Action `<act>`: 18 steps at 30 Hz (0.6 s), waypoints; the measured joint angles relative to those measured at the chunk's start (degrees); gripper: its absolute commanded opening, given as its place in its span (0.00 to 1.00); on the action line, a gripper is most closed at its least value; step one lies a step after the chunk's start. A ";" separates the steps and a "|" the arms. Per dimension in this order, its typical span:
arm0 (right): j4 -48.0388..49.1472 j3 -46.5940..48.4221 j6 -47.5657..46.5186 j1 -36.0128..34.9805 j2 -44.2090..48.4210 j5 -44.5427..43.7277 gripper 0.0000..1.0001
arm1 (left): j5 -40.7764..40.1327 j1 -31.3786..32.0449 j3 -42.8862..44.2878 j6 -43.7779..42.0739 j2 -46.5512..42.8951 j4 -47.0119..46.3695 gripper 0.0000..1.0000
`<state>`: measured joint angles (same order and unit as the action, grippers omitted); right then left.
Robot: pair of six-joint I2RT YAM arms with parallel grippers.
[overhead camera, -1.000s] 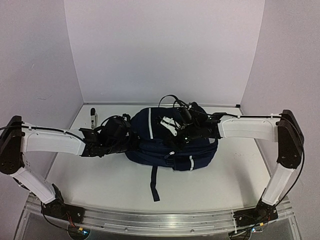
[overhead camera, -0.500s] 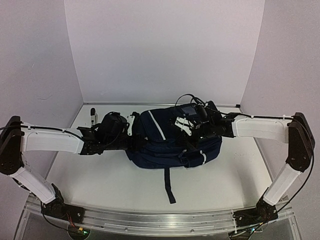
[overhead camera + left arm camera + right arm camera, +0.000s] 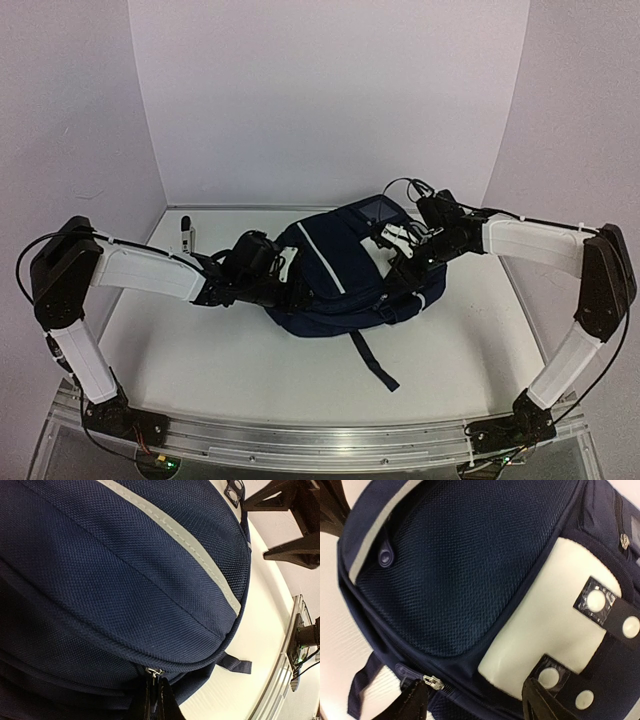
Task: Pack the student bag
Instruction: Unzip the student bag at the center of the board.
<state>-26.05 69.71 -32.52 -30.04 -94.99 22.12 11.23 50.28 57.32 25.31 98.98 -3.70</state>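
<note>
While we are watching from above, bag (image 3: 345, 285): lying at table (image 3: 200, 350) centre, strap (image 3: 375, 360) trailing toward 5 o'clock.
Left gripper (image 3: 156, 696): pinching zip pull (image 3: 155, 672).
Right gripper (image 3: 475, 689): gaping wide over bag.

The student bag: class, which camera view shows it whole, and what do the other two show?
Top external: the student bag lies whole on the table, strap included. Left wrist shows a navy panel, a grey stripe and a zip pull. Right wrist shows its mesh pocket and a white patch.
</note>
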 measured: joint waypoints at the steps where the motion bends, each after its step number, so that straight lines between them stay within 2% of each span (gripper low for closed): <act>1: -0.64 -0.04 0.68 -0.11 0.34 0.50 0.66 | 0.55 0.00 0.00 0.21 0.35 -0.12 0.00; 10: 0.86 -0.25 5.16 -10.33 2.23 2.52 0.63 | 4.51 -0.41 0.43 2.18 0.83 -2.20 0.00; 18: 8.31 0.76 6.97 -16.76 -1.64 -2.21 0.57 | 6.00 -0.52 0.44 3.65 0.83 -2.97 0.00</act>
<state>-17.73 70.46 -25.54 -46.81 -96.62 19.91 17.23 49.76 57.76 28.96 99.81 -6.68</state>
